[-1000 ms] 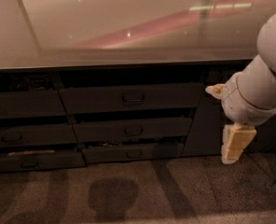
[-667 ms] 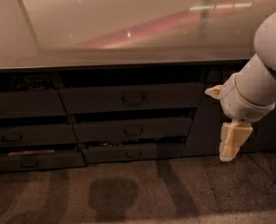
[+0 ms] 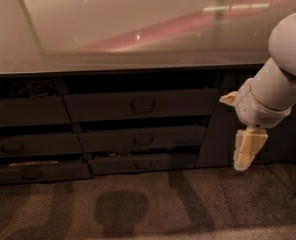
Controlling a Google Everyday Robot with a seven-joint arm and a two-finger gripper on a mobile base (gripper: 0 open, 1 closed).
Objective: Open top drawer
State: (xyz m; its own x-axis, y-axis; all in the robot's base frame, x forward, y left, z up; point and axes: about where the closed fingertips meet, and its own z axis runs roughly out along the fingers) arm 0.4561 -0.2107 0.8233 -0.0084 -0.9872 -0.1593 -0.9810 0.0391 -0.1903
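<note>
The top drawer is the tallest dark grey front in the middle column, just under the counter edge, with a small loop handle at its centre. Its front stands in line with the fronts around it. My gripper is cream-coloured and hangs downward at the right, on the end of the white arm. It is to the right of the drawer column, lower than the top drawer's handle, and touches nothing.
Two slimmer drawers lie below the top one. More drawer fronts stand at the left. A plain dark cabinet door is behind my gripper. A glossy countertop runs above. Carpet covers the floor.
My gripper and arm have shifted slightly left and a little down. The drawers have not moved.
</note>
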